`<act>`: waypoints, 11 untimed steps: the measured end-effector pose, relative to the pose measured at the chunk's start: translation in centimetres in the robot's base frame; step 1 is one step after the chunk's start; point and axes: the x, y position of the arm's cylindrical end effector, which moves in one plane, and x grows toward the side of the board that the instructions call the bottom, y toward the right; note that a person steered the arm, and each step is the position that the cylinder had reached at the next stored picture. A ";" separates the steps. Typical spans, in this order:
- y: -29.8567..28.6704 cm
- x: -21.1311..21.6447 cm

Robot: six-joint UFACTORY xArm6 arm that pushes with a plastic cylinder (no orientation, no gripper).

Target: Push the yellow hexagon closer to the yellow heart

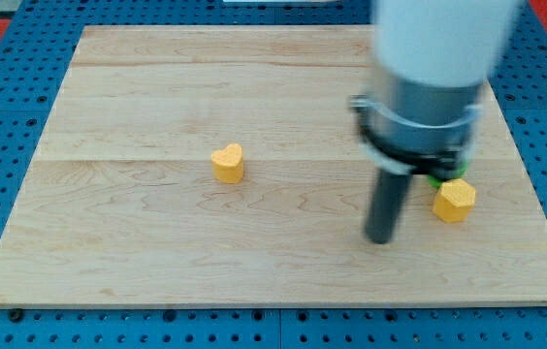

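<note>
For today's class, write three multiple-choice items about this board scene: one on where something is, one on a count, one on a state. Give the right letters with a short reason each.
1. Where is the yellow hexagon relative to my tip?
A. On the view's right of it
B. On the view's left of it
C. Directly under it

2. How many yellow blocks lie on the wooden board?
A. One
B. Two
C. Four

3. What is the state of the yellow heart and the hexagon?
A. Touching each other
B. Stacked
C. Well apart, with my tip between them

Answers:
1. A, the hexagon sits on the view's right of the tip, with a gap of bare board between.
2. B, only the heart and the hexagon are yellow; a green block peeks out behind the arm.
3. C, the heart lies near the board's middle, the hexagon near its right edge.
</note>
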 end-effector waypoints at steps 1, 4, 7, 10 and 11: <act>8.2 -0.2; 4.9 -2.8; -1.4 -2.0; -3.1 -7.7; -5.1 -9.0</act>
